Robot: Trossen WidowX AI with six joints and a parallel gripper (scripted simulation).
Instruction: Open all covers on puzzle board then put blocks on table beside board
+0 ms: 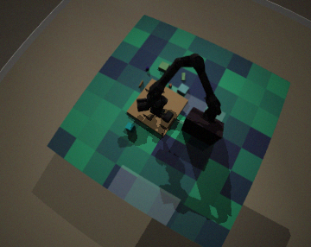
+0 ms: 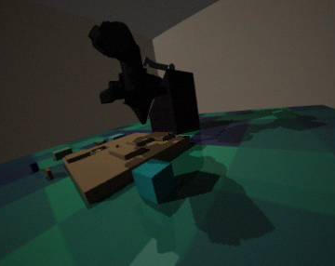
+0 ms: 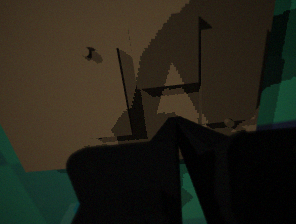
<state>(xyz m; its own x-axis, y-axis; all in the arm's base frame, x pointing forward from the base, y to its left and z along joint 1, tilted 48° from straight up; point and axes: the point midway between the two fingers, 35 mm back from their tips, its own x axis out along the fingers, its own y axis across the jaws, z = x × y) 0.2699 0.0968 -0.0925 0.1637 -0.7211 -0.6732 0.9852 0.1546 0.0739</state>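
Observation:
The wooden puzzle board lies on the chequered surface, partly in shadow. Raised wooden covers show on it in the exterior view, a larger one near the middle and a smaller one behind it. Whether each cover is fully open, I cannot tell. A small pin stands up at the upper left in the wrist view. My gripper is shut and empty, tips down above the board. A teal block rests beside the board, clear of it.
Beyond the board lie a yellow-green block, a small green block, a pale teal block, a dark purple piece and an orange piece. The dark arm base stands near the board.

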